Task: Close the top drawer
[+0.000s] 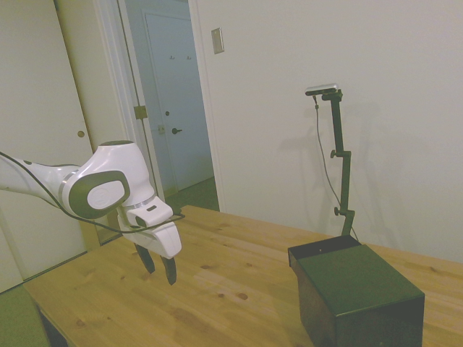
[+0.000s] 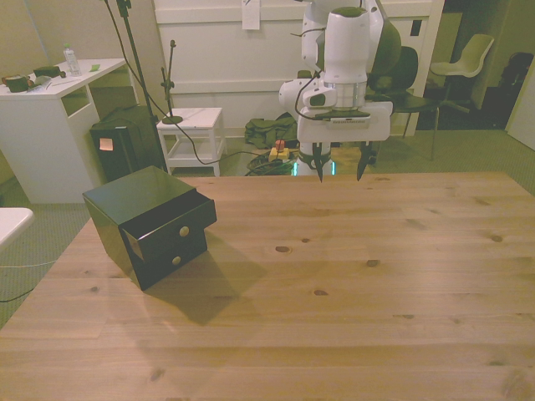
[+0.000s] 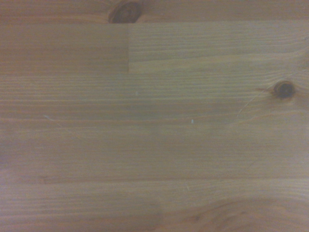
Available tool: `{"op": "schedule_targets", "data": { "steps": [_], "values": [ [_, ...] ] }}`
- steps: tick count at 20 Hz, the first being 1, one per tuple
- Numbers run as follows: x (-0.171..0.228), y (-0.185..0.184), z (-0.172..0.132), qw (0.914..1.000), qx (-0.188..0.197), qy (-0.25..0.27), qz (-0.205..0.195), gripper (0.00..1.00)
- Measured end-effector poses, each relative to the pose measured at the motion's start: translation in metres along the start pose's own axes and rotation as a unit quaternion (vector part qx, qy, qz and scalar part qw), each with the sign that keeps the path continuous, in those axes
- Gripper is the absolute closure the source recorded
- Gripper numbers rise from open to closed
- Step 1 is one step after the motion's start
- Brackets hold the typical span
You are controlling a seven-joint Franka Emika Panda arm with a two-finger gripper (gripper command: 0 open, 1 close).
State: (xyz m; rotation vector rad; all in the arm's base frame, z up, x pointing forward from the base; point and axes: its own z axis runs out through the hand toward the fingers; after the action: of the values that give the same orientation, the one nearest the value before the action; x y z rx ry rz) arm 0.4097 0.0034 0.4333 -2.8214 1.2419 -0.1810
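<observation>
Approach not yet begun. Gripper [image 2: 339,171] hangs over bare table [image 2: 351,276], fingers apart, holding nothing, well apart from the cabinet [image 2: 146,224]. Top drawer [image 2: 171,224] juts partly out of the cabinet's front. Next move: reach the drawer front, push inward.

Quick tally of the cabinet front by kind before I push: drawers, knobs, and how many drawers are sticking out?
Drawers: 2, the top drawer and the lower drawer
Knobs: 2, the upper knob and the lower knob
Drawers sticking out: 1, the top drawer
Total: 4 parts on the black cabinet
</observation>
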Motion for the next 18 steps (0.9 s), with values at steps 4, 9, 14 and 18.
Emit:
{"op": "schedule_targets", "data": {
  "steps": [4, 9, 14, 18],
  "values": [
    [0.016, 0.001, -0.005, 0.9995, 0.009, 0.015, 0.026, 0.00],
    [0.094, 0.005, -0.024, 0.9906, 0.024, 0.067, 0.117, 0.00],
    [0.160, -0.013, -0.039, 0.9767, 0.040, 0.104, 0.184, 0.00],
    [0.215, -0.025, -0.036, 0.9579, 0.060, 0.135, 0.246, 0.00]
  ]
}}
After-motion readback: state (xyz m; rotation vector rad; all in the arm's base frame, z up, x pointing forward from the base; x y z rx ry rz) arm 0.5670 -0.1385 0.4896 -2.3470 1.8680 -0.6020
